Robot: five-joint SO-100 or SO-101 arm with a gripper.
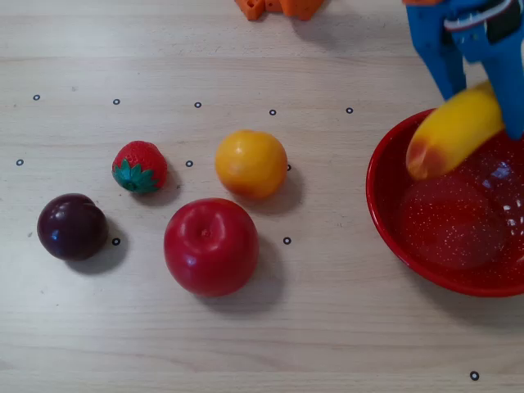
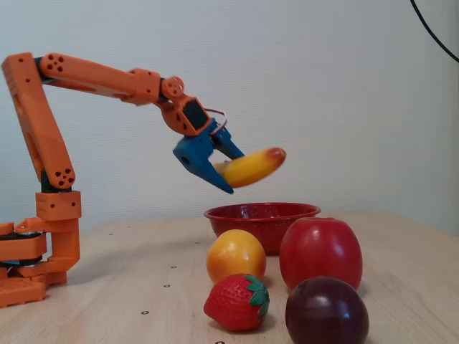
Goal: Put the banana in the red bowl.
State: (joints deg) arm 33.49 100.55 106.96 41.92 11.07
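Observation:
The yellow banana [image 1: 455, 131] with a reddish tip hangs in the air, held by my blue gripper [image 1: 483, 94], which is shut on its stem half. In the overhead view it lies over the upper left rim of the red bowl [image 1: 393, 229]. In the fixed view the banana [image 2: 251, 167] points right and slightly up, well above the red bowl [image 2: 244, 215], with the gripper [image 2: 224, 172] clamped on its left end. The bowl holds nothing.
A red apple [image 1: 211, 246], an orange fruit [image 1: 250, 164], a strawberry [image 1: 140, 167] and a dark plum [image 1: 72, 227] sit on the wooden table left of the bowl. The orange arm base [image 2: 36, 244] stands at the left in the fixed view.

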